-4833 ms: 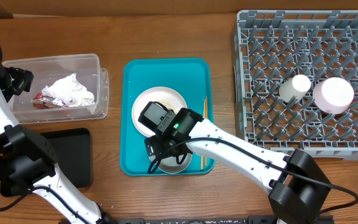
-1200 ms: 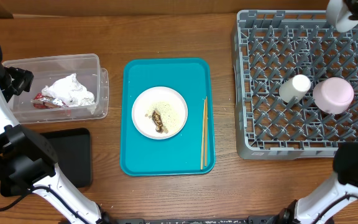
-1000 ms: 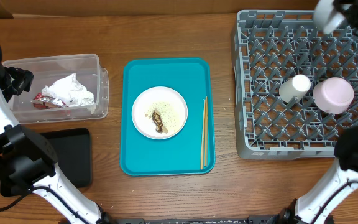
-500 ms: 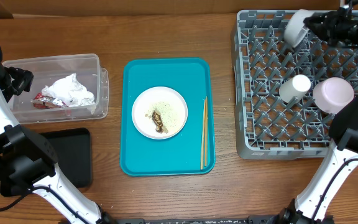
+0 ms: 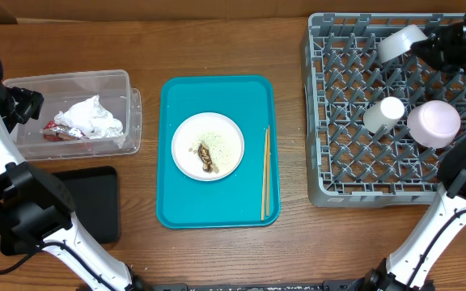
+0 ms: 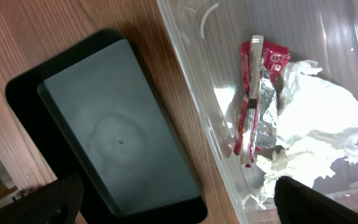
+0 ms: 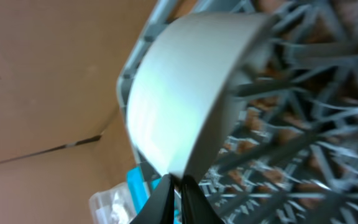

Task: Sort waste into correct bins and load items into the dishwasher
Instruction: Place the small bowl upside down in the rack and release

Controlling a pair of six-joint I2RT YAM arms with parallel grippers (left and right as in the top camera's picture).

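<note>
Right gripper (image 7: 176,188) is pinching the light grey bowl (image 7: 185,87) by its rim over the dish rack (image 5: 338,170). Left gripper (image 6: 179,202) is hanging wide open above the clear tub (image 6: 328,37). Red wrapper (image 6: 257,93) print illegible.

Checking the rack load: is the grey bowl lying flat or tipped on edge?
Tipped on edge. The grey bowl tilts over the dish rack's far row, its rim pinched in the right gripper.
</note>
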